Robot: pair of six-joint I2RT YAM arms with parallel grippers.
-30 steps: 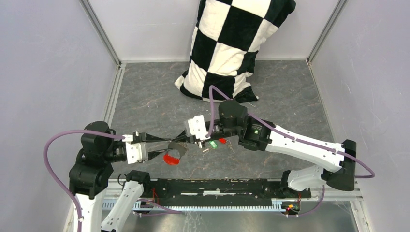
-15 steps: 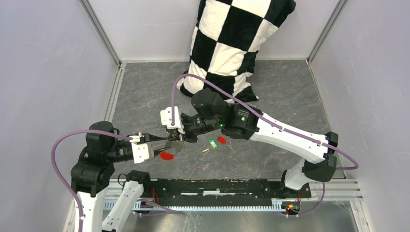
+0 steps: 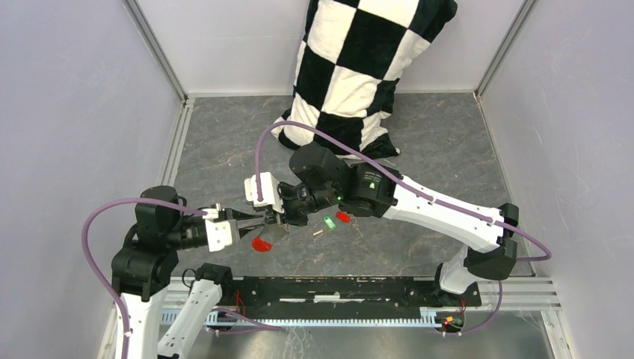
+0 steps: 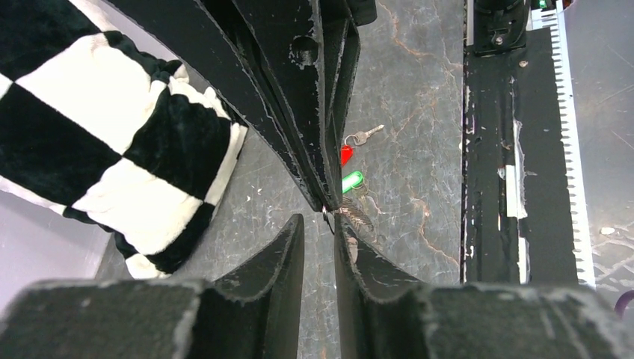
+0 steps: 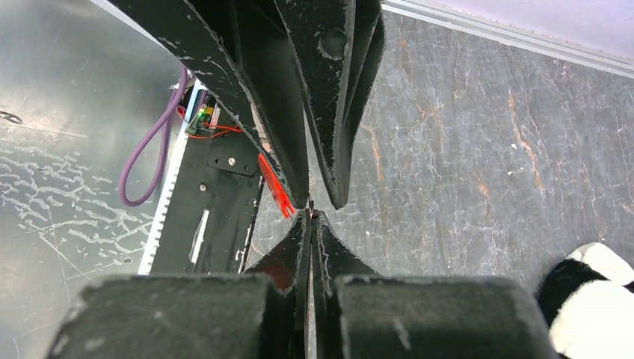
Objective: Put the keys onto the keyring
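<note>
Keyring [image 3: 261,244] hangs above the table [image 3: 224,149], pinched in my right gripper. My left gripper is closing on its wire, tip to tip, probably to spread it. The keys [image 3: 329,222] lie loose nearby.

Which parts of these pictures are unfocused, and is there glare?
Top external view: even light, all sharp. Left wrist view: black fingers blurred near the lens, small red-tagged metal key sharp. Right wrist view: its fingers blurred too, sheen on scratched metal sheet.
</note>
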